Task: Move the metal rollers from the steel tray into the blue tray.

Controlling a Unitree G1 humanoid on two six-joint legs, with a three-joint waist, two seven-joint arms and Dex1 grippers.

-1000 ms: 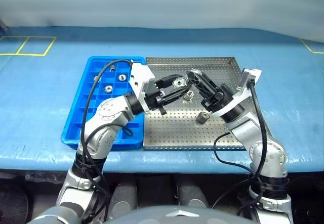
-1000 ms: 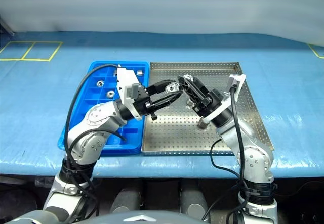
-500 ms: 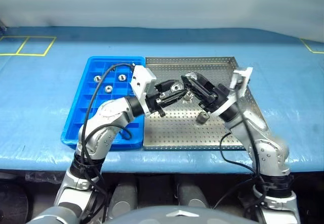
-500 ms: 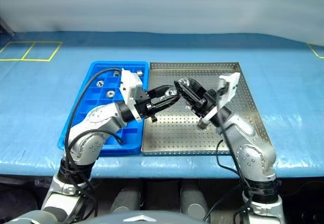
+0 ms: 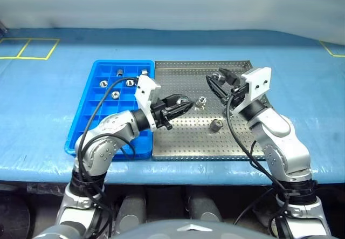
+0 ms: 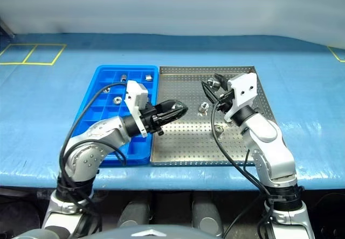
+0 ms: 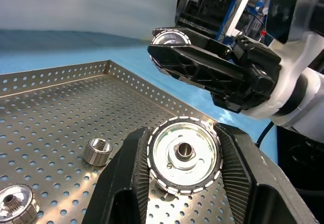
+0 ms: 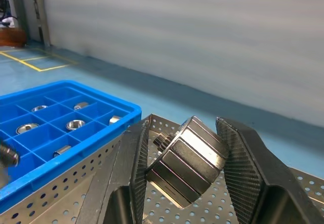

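Head camera: left gripper (image 5: 183, 106) clamped narrow on a disc-faced roller (image 5: 181, 100), black fingers level above the steel tray (image 5: 183, 139). Right gripper (image 5: 214, 80) closed on a faceted roller (image 5: 217, 77), well apart from the left fingertips and facing them. Tray floor dull silver, dotted with holes, with a low rim. Two loose rollers on it: one (image 5: 201, 102) just past the left fingertips, between the two grippers, another (image 5: 216, 124) near the right forearm. Blue tray (image 5: 73, 142) beside and under the left forearm, glossy plastic cut into small square cells, touching the steel tray's edge. Several stored rollers (image 5: 115, 94) in the cells beyond the left wrist (some partly masked by a black cable). Blue table cover (image 5: 43, 98) all round.

Left wrist: round roller face (image 7: 183, 154) seated between ribbed finger pads (image 7: 132, 176), bright metal with a centre hole and a dashed black-and-white rim. Ahead of the fingertips, the right gripper's black fingers (image 7: 202, 72) with their own shiny part at the tip. Short ringed roller (image 7: 97, 150) on the perforated floor close beside the left finger; another (image 7: 14, 204) cut off by the frame edge.

Right wrist: chunky grey part (image 8: 190, 158) with flat facets tilted between the textured fingers (image 8: 243, 178), its far end hidden. Blue cells with small rollers (image 8: 75, 125) off to one side. Dark rounded shape (image 8: 6, 155) at the frame edge, too cropped to identify.
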